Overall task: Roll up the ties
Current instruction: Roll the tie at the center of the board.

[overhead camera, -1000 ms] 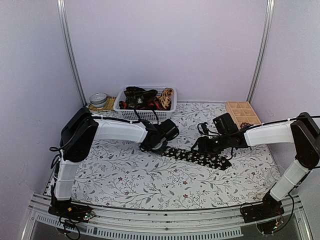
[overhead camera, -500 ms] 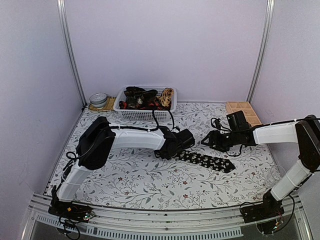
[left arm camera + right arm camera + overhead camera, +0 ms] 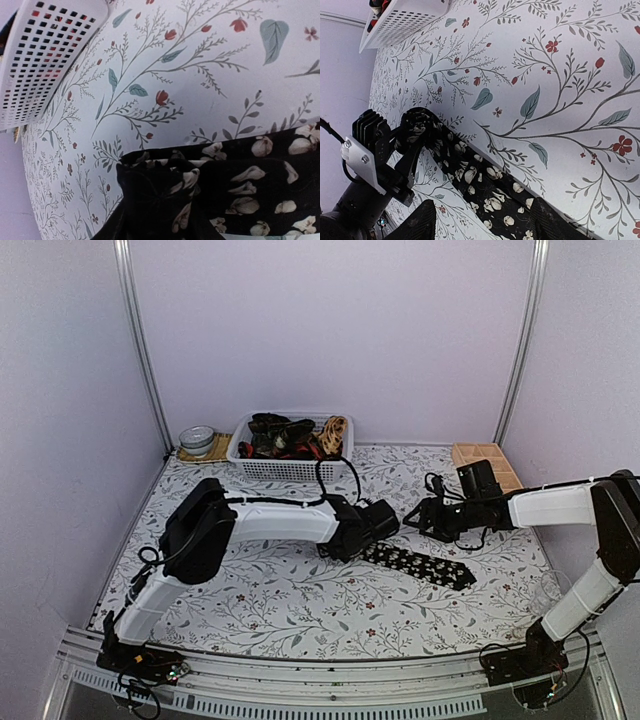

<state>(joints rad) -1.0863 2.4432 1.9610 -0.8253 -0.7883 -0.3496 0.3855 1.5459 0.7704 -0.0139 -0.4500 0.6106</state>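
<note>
Black cloth with pale flower specks, the tie (image 3: pixel 418 563) lies flat at the worktop's (image 3: pixel 280 590) centre, its left end bunched into a small roll. The left hand (image 3: pixel 362 538) sits at that roll, probably to wind it, though whether it is gripping cannot be told. The right hand (image 3: pixel 415 520) hovers open and empty just above the strip.

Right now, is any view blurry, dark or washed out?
Top view: soft, even light, no glare, the tie small but clear. Left wrist view: very close, the tie's bunched end a dark mass with little detail. Right wrist view: sharp tablecloth, crisp print.
</note>
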